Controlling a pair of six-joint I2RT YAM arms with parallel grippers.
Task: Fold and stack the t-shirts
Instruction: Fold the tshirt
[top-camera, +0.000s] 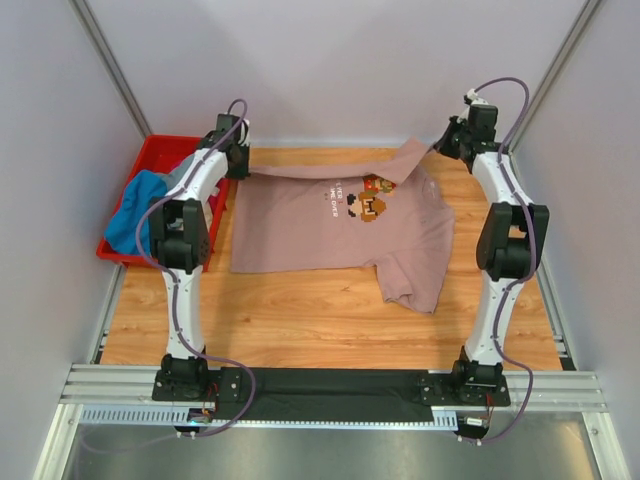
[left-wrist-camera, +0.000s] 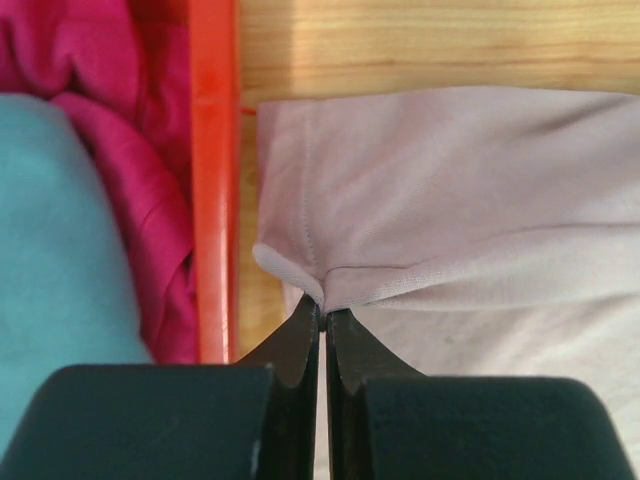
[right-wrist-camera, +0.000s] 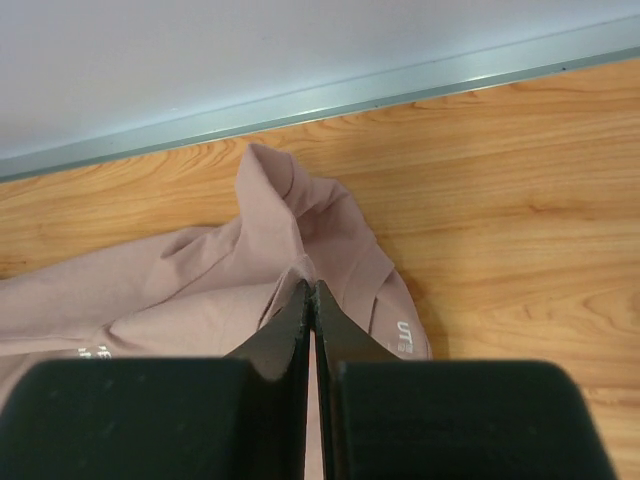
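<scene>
Left gripper (left-wrist-camera: 323, 318) is pinched tight on a hemmed corner of the dusty-pink t-shirt (top-camera: 320, 230), just beside the red crate (left-wrist-camera: 212, 180). Right gripper (right-wrist-camera: 311, 295) clamps a raised fold at the shirt's far right edge. The shirt lies print-up, with wooden table (top-camera: 300, 320) showing beyond its near hem. A magenta shirt (left-wrist-camera: 120, 170) and a blue shirt (left-wrist-camera: 50, 260) sit in the crate.

The right gripper (right-wrist-camera: 312, 288), jaws pinched together, grips a raised peak of the dusty-pink t-shirt (right-wrist-camera: 190, 285), which spreads toward 9 o'clock across the wooden table (right-wrist-camera: 510, 210). White lettering (right-wrist-camera: 403, 338) shows at 4 o'clock of the fingertips; a metal rail (right-wrist-camera: 350, 98) runs at 12.
</scene>
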